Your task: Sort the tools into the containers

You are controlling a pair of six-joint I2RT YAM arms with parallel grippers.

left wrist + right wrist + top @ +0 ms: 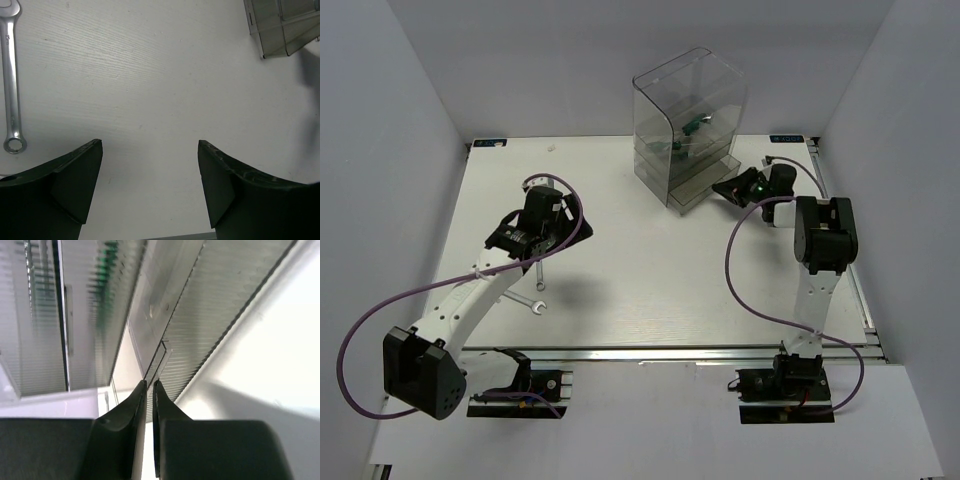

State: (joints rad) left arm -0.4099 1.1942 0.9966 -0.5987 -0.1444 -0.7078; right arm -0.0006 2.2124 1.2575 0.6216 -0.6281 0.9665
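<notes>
1. The left gripper (150, 145) is spread wide and has hold of nothing. Only bare white table (150, 75) shows between its two dark fingers.
2. The right gripper (149, 384) has its fingers drawn almost together, with only a sliver of gap. Whether a thin plastic edge is pinched there cannot be told.
3. In the left wrist view, a silver wrench (11, 75) lies flat at the left edge of the frame. It runs top to bottom with its ring end lowest, apart from the fingers.
4. In the top view, a second wrench (528, 302) lies on the table left of centre, just below the left gripper (525, 238).
5. The drawer unit (690, 110) stands at the far edge, right of centre. Green-handled screwdrivers (697, 124) show through its smoky wall.
6. The right gripper (728, 187) sits close against the unit's lower right side. In its wrist view, ribbed clear plastic (225, 315) fills most of the frame.
7. A corner of the unit (280, 25) shows at the upper right of the left wrist view.
8. The table (650, 290) is flat, matt white and evenly lit. A metal rail (670, 352) runs along its near edge.
9. Plain white walls (400, 120) close in the left, right and far sides.
10. The middle of the table, between the two arms, lies open, as does the far left corner.
</notes>
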